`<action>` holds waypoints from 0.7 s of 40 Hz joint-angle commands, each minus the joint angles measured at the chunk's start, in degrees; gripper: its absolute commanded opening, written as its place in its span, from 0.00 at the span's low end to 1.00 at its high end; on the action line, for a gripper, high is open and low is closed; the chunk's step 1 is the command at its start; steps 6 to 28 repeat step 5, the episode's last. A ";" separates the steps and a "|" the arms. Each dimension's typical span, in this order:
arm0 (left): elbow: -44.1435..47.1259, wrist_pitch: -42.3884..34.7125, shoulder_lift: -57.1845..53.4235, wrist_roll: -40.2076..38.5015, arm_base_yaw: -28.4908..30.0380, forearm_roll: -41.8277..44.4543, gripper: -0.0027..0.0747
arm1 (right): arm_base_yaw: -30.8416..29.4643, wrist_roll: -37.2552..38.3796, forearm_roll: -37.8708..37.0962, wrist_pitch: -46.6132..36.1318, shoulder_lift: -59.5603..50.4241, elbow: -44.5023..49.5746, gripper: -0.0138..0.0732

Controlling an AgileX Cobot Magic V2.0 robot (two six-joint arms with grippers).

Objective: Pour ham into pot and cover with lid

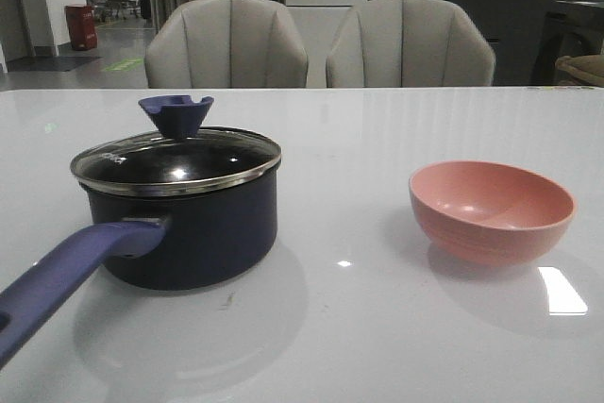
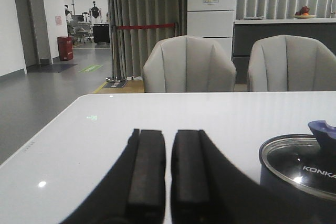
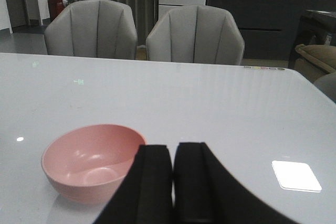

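The dark navy pot stands on the left of the white table with its lavender handle pointing toward the near left corner. The glass lid with the blue knob sits on the pot and covers it. No ham shows; it is hidden or out of view. The pink bowl on the right looks empty. My left gripper hovers shut and empty beside the lid. My right gripper is shut and empty next to the pink bowl. Neither gripper appears in the front view.
Two grey chairs stand beyond the table's far edge. The glossy white table carries ceiling-light reflections, one bright patch near the bowl.
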 commanded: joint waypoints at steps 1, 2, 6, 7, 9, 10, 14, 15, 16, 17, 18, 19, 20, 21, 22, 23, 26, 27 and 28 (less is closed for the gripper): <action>1.21 -4.58 0.42 -0.22 0.04 -0.54 0.21 | -0.17 0.19 -1.06 -4.85 -1.07 -0.28 0.37; 1.21 -4.58 0.42 -0.22 0.04 -0.54 0.21 | -0.17 0.19 -1.06 -4.85 -1.07 -0.28 0.37; 1.21 -4.58 0.42 -0.22 0.04 -0.54 0.21 | -0.17 0.19 -1.06 -4.85 -1.07 -0.28 0.37; 1.21 -4.58 0.42 -0.22 0.04 -0.54 0.21 | -0.17 0.19 -1.06 -4.85 -1.07 -0.28 0.37; 1.21 -4.58 0.42 -0.22 0.04 -0.54 0.21 | -0.17 0.19 -1.06 -4.85 -1.07 -0.28 0.37; 1.21 -4.58 0.42 -0.22 0.04 -0.54 0.21 | -0.17 0.19 -1.06 -4.85 -1.07 -0.28 0.37; 1.21 -4.58 0.42 -0.22 0.04 -0.54 0.21 | -0.17 0.19 -1.06 -4.85 -1.07 -0.28 0.37; 1.21 -4.58 0.42 -0.22 0.04 -0.54 0.21 | -0.17 0.19 -1.06 -4.85 -1.07 -0.28 0.37; 1.21 -4.58 0.42 -0.22 0.04 -0.54 0.21 | -0.17 0.19 -1.06 -4.85 -1.07 -0.28 0.37; 1.21 -4.58 0.42 -0.22 0.04 -0.54 0.21 | -0.17 0.19 -1.06 -4.85 -1.07 -0.28 0.37; 1.21 -4.58 0.42 -0.22 0.04 -0.54 0.21 | -0.17 0.19 -1.06 -4.85 -1.07 -0.28 0.37; 1.21 -4.58 0.42 -0.22 0.04 -0.54 0.21 | -0.17 0.19 -1.06 -4.85 -1.07 -0.28 0.37; 1.21 -4.58 0.42 -0.22 0.04 -0.54 0.21 | -0.17 0.19 -1.06 -4.85 -1.07 -0.28 0.37; 1.21 -4.58 0.42 -0.22 0.04 -0.54 0.21 | -0.17 0.19 -1.06 -4.85 -1.07 -0.28 0.37; 1.21 -4.58 0.42 -0.22 0.04 -0.54 0.21 | -0.17 0.19 -1.06 -4.85 -1.07 -0.28 0.37; 1.21 -4.58 0.42 -0.22 0.04 -0.54 0.21 | -0.17 0.19 -1.06 -4.85 -1.07 -0.28 0.37; 1.21 -4.58 0.42 -0.22 0.04 -0.54 0.21 | -0.17 0.19 -1.06 -4.85 -1.07 -0.28 0.37; 1.21 -4.58 0.42 -0.22 0.04 -0.54 0.21 | -0.17 0.19 -1.06 -4.85 -1.07 -0.28 0.37; 1.21 -4.58 0.42 -0.22 0.04 -0.54 0.21 | -0.17 0.19 -1.06 -4.85 -1.07 -0.28 0.37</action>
